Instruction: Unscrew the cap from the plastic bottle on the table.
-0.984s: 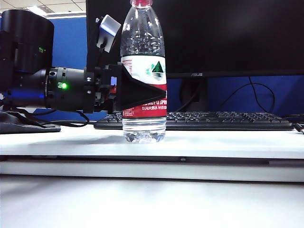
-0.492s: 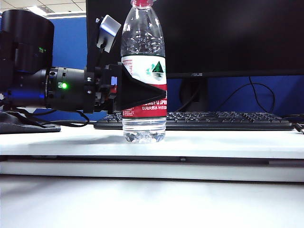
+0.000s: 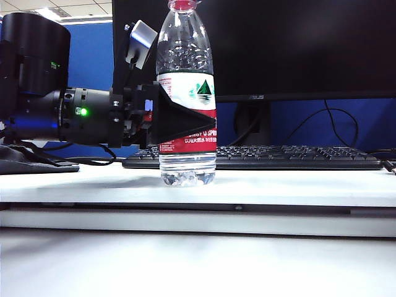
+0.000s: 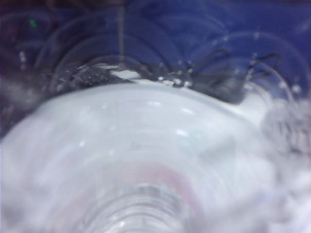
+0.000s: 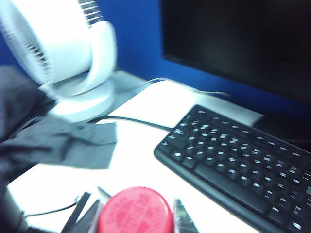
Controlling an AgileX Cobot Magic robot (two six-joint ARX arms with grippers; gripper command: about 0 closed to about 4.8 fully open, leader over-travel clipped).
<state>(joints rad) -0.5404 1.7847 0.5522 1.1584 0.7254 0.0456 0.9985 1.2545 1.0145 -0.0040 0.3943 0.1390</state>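
The plastic bottle [image 3: 187,99] stands on the table [image 3: 297,185], before the keyboard [image 3: 297,156].

I'm looking at an office desk: a black keyboard [image 3: 260,157] lies on the white bench [image 3: 297,185] under a dark ASUS monitor [image 3: 297,49], blue partition panels [image 3: 93,55] stand behind, and a white desk fan [image 5: 58,53] sits nearby.

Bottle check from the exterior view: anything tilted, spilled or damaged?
Nothing stands out. The plastic bottle stands upright on the table, red cap on, no water spilled. The left claw clamps its label; the right claw straddles the cap.
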